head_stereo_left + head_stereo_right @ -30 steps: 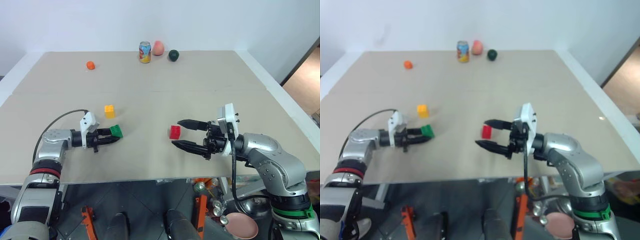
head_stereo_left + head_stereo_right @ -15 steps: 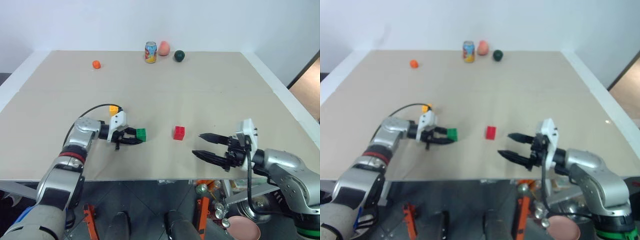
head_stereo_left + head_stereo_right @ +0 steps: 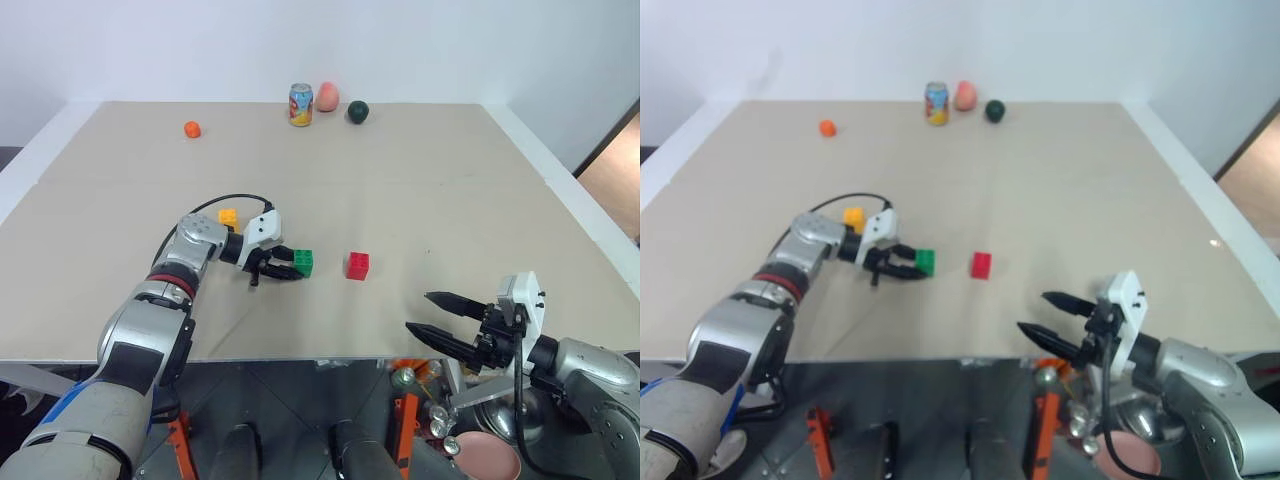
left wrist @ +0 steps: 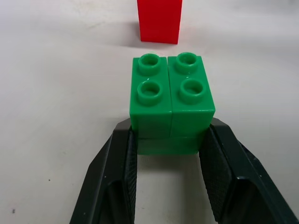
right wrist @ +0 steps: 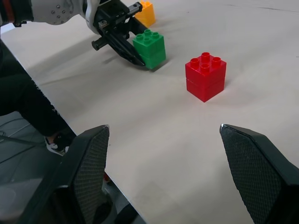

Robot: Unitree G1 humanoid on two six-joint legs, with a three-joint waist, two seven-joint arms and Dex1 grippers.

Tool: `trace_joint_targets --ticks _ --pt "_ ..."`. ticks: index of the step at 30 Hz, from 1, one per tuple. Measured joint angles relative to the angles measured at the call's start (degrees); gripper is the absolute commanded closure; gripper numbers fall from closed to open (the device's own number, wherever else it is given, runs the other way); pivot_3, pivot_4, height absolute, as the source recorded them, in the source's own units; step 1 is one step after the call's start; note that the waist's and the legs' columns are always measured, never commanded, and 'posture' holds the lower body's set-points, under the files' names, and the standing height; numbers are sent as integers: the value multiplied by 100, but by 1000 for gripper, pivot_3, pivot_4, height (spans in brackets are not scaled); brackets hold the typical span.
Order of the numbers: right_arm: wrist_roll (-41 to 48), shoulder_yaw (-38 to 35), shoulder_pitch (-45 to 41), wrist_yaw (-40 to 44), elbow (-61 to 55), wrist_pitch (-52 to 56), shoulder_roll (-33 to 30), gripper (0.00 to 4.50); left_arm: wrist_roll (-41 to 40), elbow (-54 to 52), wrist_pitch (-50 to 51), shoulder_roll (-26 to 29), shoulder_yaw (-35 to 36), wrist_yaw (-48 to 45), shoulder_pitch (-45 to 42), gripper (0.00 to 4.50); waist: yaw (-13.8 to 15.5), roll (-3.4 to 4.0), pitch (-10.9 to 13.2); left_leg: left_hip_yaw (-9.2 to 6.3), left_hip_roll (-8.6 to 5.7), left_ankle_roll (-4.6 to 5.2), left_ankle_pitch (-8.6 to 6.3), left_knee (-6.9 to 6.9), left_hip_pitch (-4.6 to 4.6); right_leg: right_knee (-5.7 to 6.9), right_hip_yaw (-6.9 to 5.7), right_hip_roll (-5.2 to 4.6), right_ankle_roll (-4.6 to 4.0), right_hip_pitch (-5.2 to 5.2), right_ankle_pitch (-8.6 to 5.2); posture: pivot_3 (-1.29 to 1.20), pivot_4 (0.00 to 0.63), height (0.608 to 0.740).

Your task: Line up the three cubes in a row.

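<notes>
Cubes first: the green cube (image 4: 171, 105) is a glossy plastic block with four round hollow studs on top and a seam running down its middle; no lettering can be read on it. It sits on the table (image 3: 430, 180) with the left gripper (image 3: 290, 267) clamped on its lower half, one black finger against each side. The red cube (image 3: 357, 265) stands free just beside it, on the side away from the left arm, the two apart with a small gap of bare table between them. It has the same studded top, and a horizontal seam splits it into two layers. The yellow cube (image 3: 228, 216) lies a little farther back, behind the left wrist and partly hidden by it, near the black cable that loops over the arm.

The right gripper (image 3: 438, 318) hovers at the near edge of the table, well apart from the red cube, its fingers spread wide with nothing between them.

At the far edge stand a drink can (image 3: 301, 104) with a colourful printed label whose writing is too small to read, a pinkish round fruit (image 3: 328, 97) and a dark green ball (image 3: 358, 111). A small orange fruit (image 3: 192, 129) lies off to the left.
</notes>
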Motion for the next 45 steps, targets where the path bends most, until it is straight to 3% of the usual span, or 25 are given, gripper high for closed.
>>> trace_joint_targets --ticks 23,25,31,39,45 --pt "296 -165 223 -434 -358 17 0 584 274 179 66 -359 8 479 -136 3203 1 0 0 -2 -3 0 0 1 1 0 0 -2 0 3 0 0 150 740" --pt "302 -170 221 -437 -362 20 -10 584 289 184 91 -359 9 490 -136 2138 1 0 0 -2 -3 0 0 1 2 0 0 -2 0 4 0 0 150 740" --pt "311 -174 187 -448 -362 35 -36 584 349 200 167 -281 28 531 -135 105 0 0 0 -3 -3 0 0 1 4 1 -1 -1 0 5 0 0 150 740" --pt "385 -176 11 -429 -357 72 -144 584 375 200 -17 -172 85 562 -134 29 1 0 0 -4 -3 0 0 1 3 0 -1 -1 0 5 0 0 150 740" --pt "445 -177 -262 -371 -213 122 -291 584 353 163 -135 171 118 -258 -130 29 -8 0 0 -3 -2 0 0 0 4 1 -1 -1 -1 4 1 0 150 740"
